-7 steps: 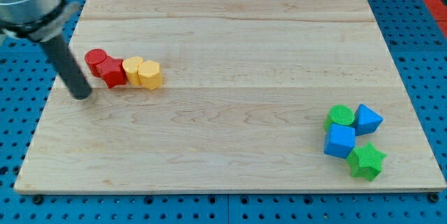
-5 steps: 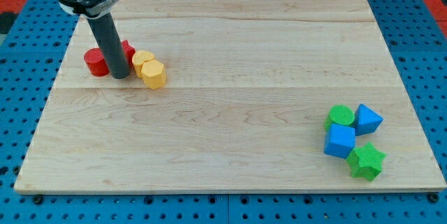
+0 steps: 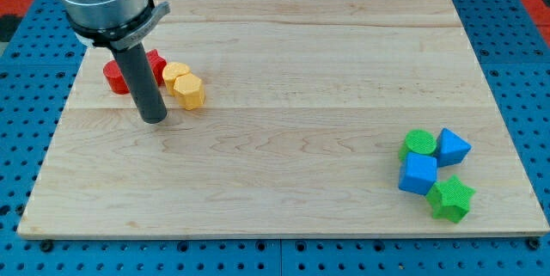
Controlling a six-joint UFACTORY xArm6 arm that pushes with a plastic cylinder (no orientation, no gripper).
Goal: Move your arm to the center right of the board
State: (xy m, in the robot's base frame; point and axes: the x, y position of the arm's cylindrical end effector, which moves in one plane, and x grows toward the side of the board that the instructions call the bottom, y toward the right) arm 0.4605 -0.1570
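My tip (image 3: 155,119) rests on the wooden board (image 3: 284,138) at the view's left, just below the red and yellow blocks. The rod partly hides a red cylinder (image 3: 115,77) and a red block (image 3: 156,63) whose shape I cannot make out. Two yellow blocks (image 3: 179,74) (image 3: 191,92) lie to the right of the rod, apart from the tip. At the view's lower right sit a green cylinder (image 3: 419,144), a blue block (image 3: 453,147), a blue cube (image 3: 418,174) and a green star (image 3: 451,199).
The board lies on a blue perforated table (image 3: 26,138). A red patch (image 3: 19,1) shows at the top left corner.
My tip swung right from the board's left edge to between the red blocks, then slid down a little. The red star and yellow blocks shifted slightly to the right.
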